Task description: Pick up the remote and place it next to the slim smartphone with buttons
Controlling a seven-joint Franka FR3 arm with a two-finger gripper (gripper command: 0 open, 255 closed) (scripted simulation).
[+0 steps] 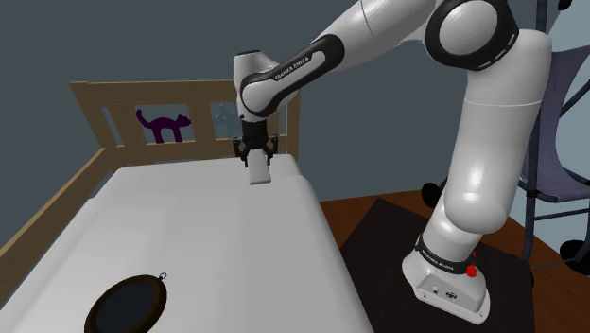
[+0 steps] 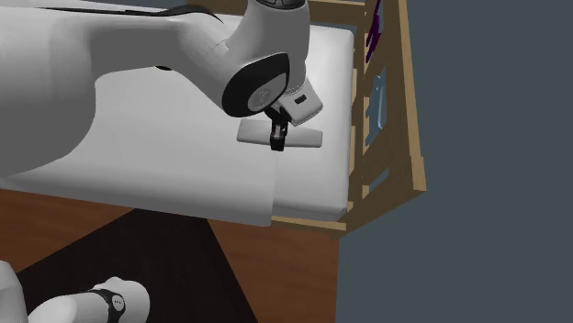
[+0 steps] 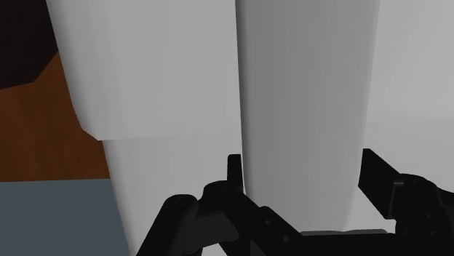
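End effector point(image 1: 255, 154) was clenched on the remote point(image 1: 259, 175), close before the headboard point(image 1: 113, 112). Grasp appeared done; lift off the bed point(image 1: 189, 246) was unclear. Carrying and setting beside the smartphone remained.

The remote point(image 3: 305, 87) runs out of the wrist view ahead of the gripper point(image 3: 300, 158), its far end cut off; the arm point(image 2: 138, 64) hides much of the bed point(image 2: 312, 188) behind the gripper.
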